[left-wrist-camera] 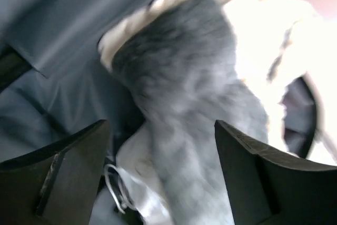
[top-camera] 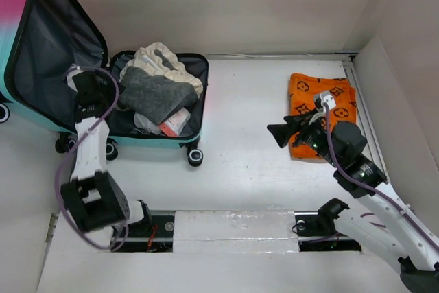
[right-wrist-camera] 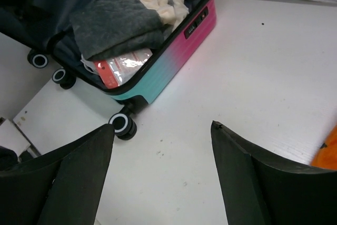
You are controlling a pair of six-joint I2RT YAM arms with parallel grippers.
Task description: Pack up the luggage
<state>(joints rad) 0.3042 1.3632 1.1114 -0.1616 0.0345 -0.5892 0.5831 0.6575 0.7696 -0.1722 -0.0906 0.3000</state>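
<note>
My left pincer [left-wrist-camera: 162, 130] hangs wide and empty just over the grey cloth [top-camera: 156, 92] in the luggage [top-camera: 147, 143], which lies open at the far left of the surface [top-camera: 247, 101], its lid [top-camera: 48, 46] standing up on its left side. My right pincer [right-wrist-camera: 161, 127] is wide too, holding nothing, at the left edge of the orange cloth [top-camera: 302, 90], well apart from the luggage. The pile worries me: grey cloth over cream cloth [top-camera: 159, 54] sits higher than the rim [top-camera: 204, 90], with a packet [right-wrist-camera: 118, 67] near the front edge, so I judge that cloth could spill over or jam the lid when it shuts. If I lift my left carelessly, a finger [left-wrist-camera: 68, 167] may snag the grey cloth and drag it out. The orange cloth looks folded; a pinch on one layer could let it unfurl on the way over. My left arm [top-camera: 89, 142], reaching into the luggage, stands clear of the right's path.
</note>
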